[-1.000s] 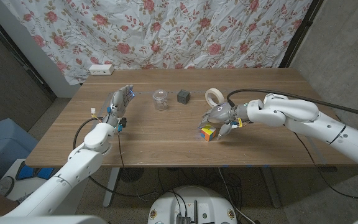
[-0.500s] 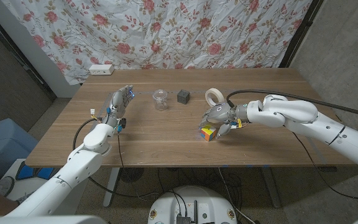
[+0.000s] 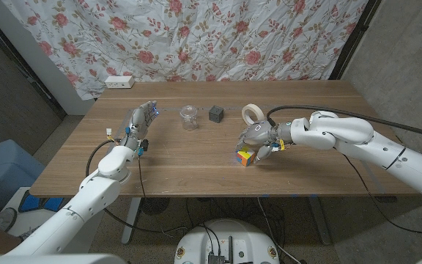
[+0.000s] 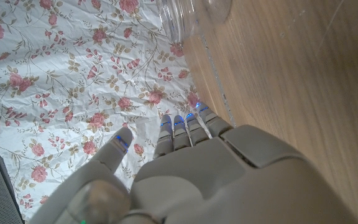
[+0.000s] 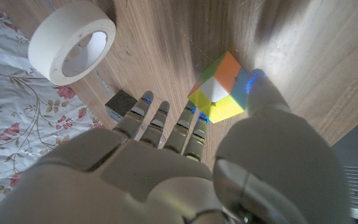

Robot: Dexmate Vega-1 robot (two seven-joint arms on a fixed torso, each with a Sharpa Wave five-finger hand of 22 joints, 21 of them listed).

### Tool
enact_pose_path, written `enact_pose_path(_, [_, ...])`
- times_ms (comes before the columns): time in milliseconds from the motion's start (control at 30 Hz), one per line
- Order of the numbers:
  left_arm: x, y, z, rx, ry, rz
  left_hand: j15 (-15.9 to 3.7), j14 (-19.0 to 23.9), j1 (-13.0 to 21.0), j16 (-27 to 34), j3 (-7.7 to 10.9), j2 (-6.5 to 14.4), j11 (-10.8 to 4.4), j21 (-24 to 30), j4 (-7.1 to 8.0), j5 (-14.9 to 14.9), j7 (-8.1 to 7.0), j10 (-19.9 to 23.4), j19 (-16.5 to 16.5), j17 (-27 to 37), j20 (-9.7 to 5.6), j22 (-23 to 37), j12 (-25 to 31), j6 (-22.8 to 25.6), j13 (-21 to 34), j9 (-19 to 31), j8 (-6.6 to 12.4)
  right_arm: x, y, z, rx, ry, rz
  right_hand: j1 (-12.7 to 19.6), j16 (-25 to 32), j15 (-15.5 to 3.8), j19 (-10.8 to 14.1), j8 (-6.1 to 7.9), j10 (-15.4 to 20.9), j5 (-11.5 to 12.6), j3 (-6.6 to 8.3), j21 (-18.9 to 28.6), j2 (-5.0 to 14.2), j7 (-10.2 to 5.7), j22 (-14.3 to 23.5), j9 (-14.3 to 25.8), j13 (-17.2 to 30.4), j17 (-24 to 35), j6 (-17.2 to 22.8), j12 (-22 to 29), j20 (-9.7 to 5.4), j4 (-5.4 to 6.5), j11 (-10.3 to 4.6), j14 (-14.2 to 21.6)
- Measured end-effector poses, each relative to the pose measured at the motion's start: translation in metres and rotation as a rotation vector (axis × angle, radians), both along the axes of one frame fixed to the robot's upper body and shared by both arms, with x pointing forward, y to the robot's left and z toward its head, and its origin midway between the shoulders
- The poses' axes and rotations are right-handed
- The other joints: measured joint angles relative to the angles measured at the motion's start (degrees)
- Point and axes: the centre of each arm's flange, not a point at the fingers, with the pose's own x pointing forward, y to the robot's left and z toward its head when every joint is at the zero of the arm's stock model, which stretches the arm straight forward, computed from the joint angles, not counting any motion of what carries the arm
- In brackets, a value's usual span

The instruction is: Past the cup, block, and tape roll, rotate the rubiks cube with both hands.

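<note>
rubiks cube (image 3: 245,156) against right hand (image 3: 258,138), tabletop

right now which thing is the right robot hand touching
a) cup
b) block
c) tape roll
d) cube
d: the right robot hand has its fingers on the cube, thumb against one side in the right wrist view, while the cup, block and tape roll stand apart farther back on the table.
</note>
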Motion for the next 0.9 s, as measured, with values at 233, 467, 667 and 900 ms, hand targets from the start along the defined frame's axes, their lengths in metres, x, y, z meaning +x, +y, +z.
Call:
enact_pose_path(233, [0.0011,0.0002,-0.0004,0.0,0.004,-0.001,0.0,0.0,0.0,0.0,0.0,0.0,0.0,0.0,0.0,0.0,0.0,0.0,0.0,0.0,0.0,0.0,0.0,0.0,0.0,0.0,0.0,0.0009,0.0005,0.0014,0.001,0.004,0.005,0.53,0.85,0.13,0.4,1.99,2.9,0.0,0.0,0.0,0.53,-0.1,0.0,0.5,0.28,0.12,3.56,0.22,-0.41,0.0,-0.16,1.58])
enact_pose_path(467, [0.002,-0.0003,-0.0017,0.0,0.009,-0.003,0.0,-0.01,0.0,0.0,0.0,0.0,0.0,0.0,0.0,0.0,0.0,0.0,-0.01,0.0,0.01,0.0,0.0,-0.01,0.0,0.0,-0.23,0.0024,0.0003,0.0028,0.004,0.005,0.01,0.54,1.33,0.1,0.82,3.13,5.26,-0.4,0.0,0.0,0.54,-0.19,0.0,0.79,0.53,0.27,5.66,0.43,-0.82,0.0,-0.3,2.98])
enact_pose_path(667, [0.0025,-0.0005,-0.0014,0.0,0.009,-0.004,0.0,-0.01,0.0,0.0,0.24,0.0,0.0,0.0,0.24,0.0,0.0,0.0,-0.01,0.0,0.01,0.0,0.0,-0.01,0.0,0.0,-0.23,0.0029,0.0007,0.0033,0.006,0.004,0.019,0.83,1.94,0.04,1.96,4.12,7.48,-0.4,0.0,0.0,0.83,-0.13,0.0,0.94,0.79,0.27,7.2,0.85,-1.13,-0.01,-0.09,4.14])
enact_pose_path(900, [0.0036,-0.0007,-0.0009,0.0,0.011,-0.005,0.0,-0.01,0.0,0.0,0.24,0.0,0.0,0.0,0.24,0.0,0.0,0.0,-0.01,0.0,0.01,0.0,0.0,-0.01,0.0,0.0,-0.23,0.0039,0.0007,0.0045,0.013,0.0,0.03,1.81,2.5,-0.09,2.77,5.21,9.82,-0.4,-0.49,0.0,1.05,-0.16,0.01,1.06,1.08,0.53,8.97,1.06,-1.53,0.13,-0.19,5.43])
